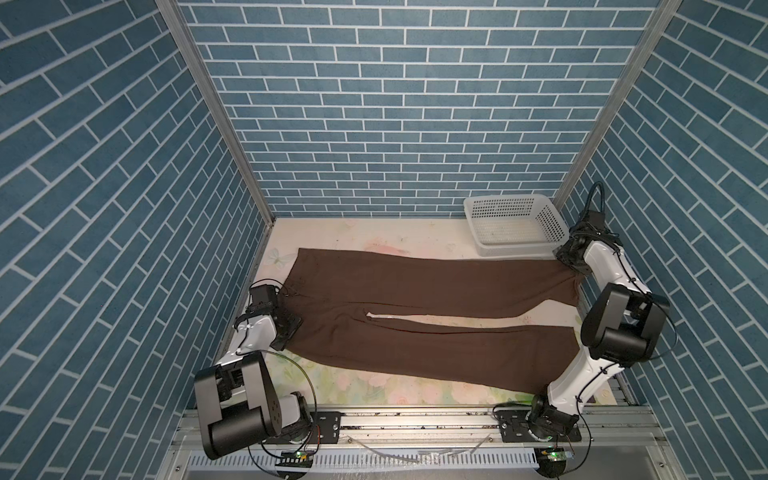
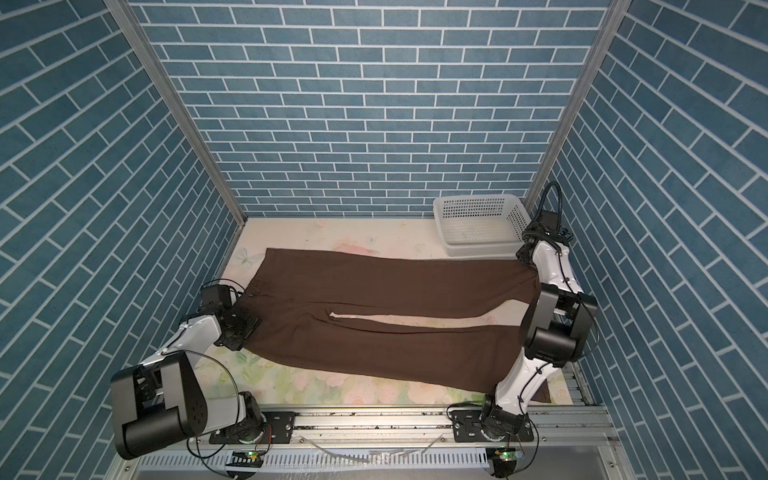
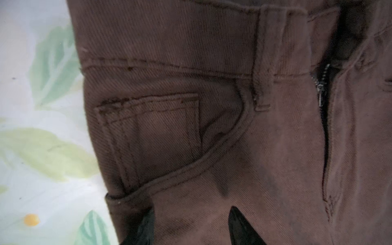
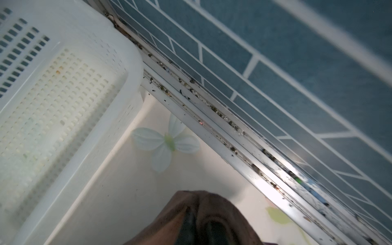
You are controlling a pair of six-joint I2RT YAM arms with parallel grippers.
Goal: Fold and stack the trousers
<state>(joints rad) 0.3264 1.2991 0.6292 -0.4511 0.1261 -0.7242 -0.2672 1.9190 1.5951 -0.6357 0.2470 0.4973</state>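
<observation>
Trousers (image 1: 415, 316) spread 9 to 3. Basket (image 1: 515, 249) at 1 o'clock, just beside far hem. Left gripper (image 3: 191, 212) half-open over waist; right gripper (image 4: 200, 222) pinching far hem.

Trousers (image 1: 415, 316) lie flat across the tabletop (image 1: 353, 237), waist at left, both legs running right. Basket (image 1: 515, 249) sits in the back right corner, just behind the far leg's end.

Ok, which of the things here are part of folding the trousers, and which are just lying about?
Part of the job: the trousers, spread out; the left claw over the waist; the right claw at a leg's hem.
Just lying about: the white basket; the floral table cover; the brick walls.
</observation>
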